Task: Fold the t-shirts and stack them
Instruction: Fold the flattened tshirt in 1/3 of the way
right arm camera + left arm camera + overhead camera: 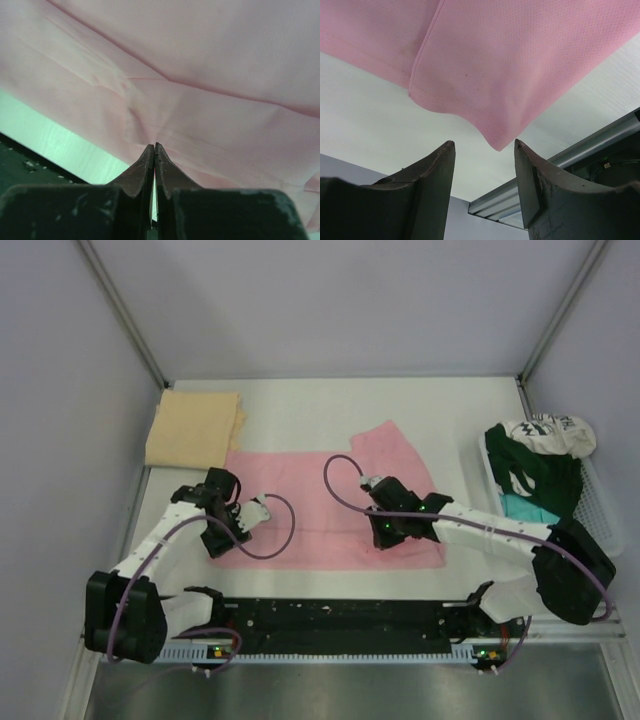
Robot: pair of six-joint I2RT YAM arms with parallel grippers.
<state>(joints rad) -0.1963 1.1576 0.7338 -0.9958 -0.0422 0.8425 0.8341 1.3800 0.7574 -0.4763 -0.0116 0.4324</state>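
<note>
- The folded tan-beige cloth t-shirt [195, 427] lies at the far left corner of the white table [300, 400], close beside the left arm's wrist. I judge it the base of the stack, best left alone for now.
- The left gripper [484, 145] stands open. Its dark fingers [432, 185] sit either side of the near left corner of the light pink cloth t-shirt [320, 505], and the corner's tip is in the gap, not yet pinched. It should reach a little deeper before closing, so it takes the hem and not only the tip.
- The pink t-shirt is spread flat mid-table, with one part reaching toward the far right.
- The right gripper [154, 146] is closed but empty above the pink cloth near its near edge.
- Both grips should lift together and stay level — a lone pull would likely drag the cloth askew.
- At the far right, the white mesh basket [603, 525] holds a dark green printed t-shirt [540, 475], a white printed t-shirt [545, 430] and a teal t-shirt [525, 508], all unfolded.
</note>
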